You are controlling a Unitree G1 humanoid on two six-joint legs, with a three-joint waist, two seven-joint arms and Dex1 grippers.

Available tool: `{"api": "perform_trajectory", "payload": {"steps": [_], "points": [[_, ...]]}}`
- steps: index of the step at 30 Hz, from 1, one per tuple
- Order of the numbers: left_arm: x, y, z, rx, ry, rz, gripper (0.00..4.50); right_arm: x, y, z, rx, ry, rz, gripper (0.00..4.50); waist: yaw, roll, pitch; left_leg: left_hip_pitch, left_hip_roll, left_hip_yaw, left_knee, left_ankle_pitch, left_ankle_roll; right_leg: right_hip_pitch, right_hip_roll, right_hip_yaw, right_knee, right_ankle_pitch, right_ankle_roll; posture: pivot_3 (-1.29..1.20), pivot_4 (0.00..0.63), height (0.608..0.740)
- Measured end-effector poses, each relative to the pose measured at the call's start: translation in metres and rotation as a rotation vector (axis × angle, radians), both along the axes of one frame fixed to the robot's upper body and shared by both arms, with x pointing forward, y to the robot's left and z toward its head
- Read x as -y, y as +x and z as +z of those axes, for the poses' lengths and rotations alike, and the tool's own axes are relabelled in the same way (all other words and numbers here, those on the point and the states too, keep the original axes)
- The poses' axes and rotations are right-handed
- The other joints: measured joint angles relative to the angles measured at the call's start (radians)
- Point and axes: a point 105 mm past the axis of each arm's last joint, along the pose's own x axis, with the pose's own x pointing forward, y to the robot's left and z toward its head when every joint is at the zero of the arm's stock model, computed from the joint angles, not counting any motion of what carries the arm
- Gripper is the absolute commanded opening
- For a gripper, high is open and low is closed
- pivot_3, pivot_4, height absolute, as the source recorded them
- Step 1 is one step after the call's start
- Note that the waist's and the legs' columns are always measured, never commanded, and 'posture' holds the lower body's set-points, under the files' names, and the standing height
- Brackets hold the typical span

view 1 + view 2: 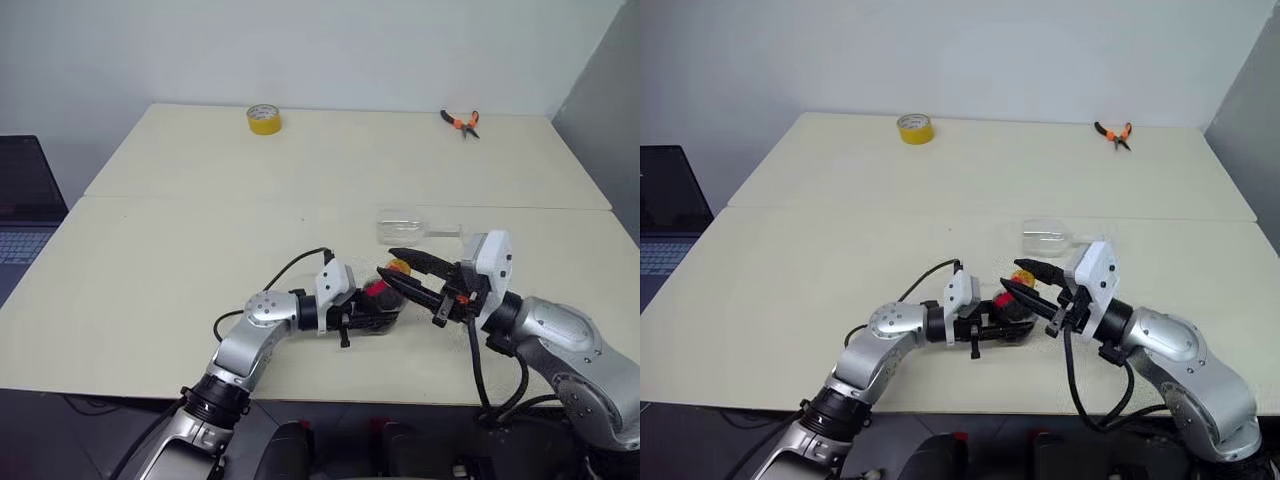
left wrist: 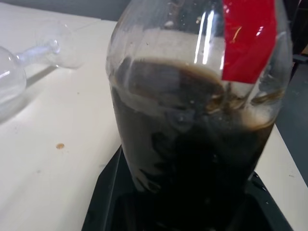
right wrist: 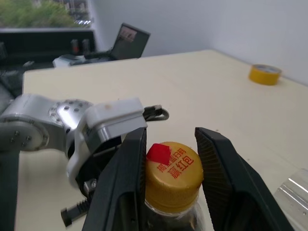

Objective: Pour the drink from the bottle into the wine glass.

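The left claw (image 1: 372,312) is clamped on the body of the bottle (image 2: 202,144), near the front edge of the tabletop (image 1: 180,260); its fingers largely hide the bottle from the head views. The right claw (image 3: 171,178) brackets the yellow cap (image 3: 172,174), both fingers touching. The drink (image 2: 192,183) fills the lower bottle. The wine glass (image 1: 412,227) lies on its side just beyond, faint against the tabletop.
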Motion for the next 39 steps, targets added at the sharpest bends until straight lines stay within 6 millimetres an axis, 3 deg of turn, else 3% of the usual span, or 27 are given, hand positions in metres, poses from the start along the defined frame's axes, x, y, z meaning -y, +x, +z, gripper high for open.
{"api": "perform_trajectory", "payload": {"steps": [8,14,17,19,25,34,39], "points": [[0.000,0.000,0.000,-0.005,0.000,0.028,0.97,0.006,0.020,0.006,0.049,-0.163,0.262,1.25,-0.002,0.000,0.000,0.000,0.001,0.000,0.000,0.000,0.000,0.000,0.000,0.000,0.000,0.000,0.000,0.00,0.150,0.740],[-0.001,-0.003,0.000,-0.007,-0.007,0.037,0.78,0.020,0.030,0.005,-0.012,-0.174,0.208,3.32,0.003,0.000,0.000,-0.001,0.000,-0.001,0.000,0.000,0.000,0.000,-0.001,-0.001,-0.001,0.000,0.000,0.00,0.150,0.740],[0.000,-0.003,0.002,-0.001,-0.016,0.044,0.74,0.027,0.022,0.001,-0.080,-0.122,0.123,4.44,0.005,0.000,0.000,-0.002,0.000,-0.001,0.000,0.000,0.000,0.000,-0.002,-0.001,-0.001,0.000,0.000,0.00,0.150,0.740],[-0.001,-0.001,0.003,0.007,-0.020,0.054,0.74,0.027,0.015,0.002,-0.103,-0.070,0.070,4.50,0.006,0.001,0.000,-0.002,0.000,-0.001,0.000,0.000,0.000,0.000,-0.002,-0.001,-0.001,0.000,0.000,0.00,0.150,0.740],[-0.004,0.008,0.011,0.051,-0.035,0.087,0.74,0.002,-0.021,0.033,-0.038,0.158,-0.093,4.50,0.001,0.001,0.000,-0.001,0.000,-0.001,0.000,0.000,0.000,0.000,-0.002,-0.001,0.000,0.000,0.000,0.00,0.150,0.740],[-0.001,0.016,0.009,0.051,-0.027,0.087,0.74,-0.005,0.000,0.012,-0.113,0.170,-0.352,4.50,0.002,0.001,0.000,-0.002,0.000,0.000,0.000,0.000,0.000,-0.001,-0.001,0.000,-0.001,0.000,0.000,0.00,0.150,0.740],[0.000,0.017,0.009,0.052,-0.028,0.085,0.69,-0.009,0.004,0.008,-0.122,0.177,-0.384,4.50,0.001,0.001,0.000,-0.002,0.000,0.000,-0.001,0.000,0.000,-0.001,-0.001,-0.001,-0.001,0.000,0.000,0.00,0.150,0.740]]}}
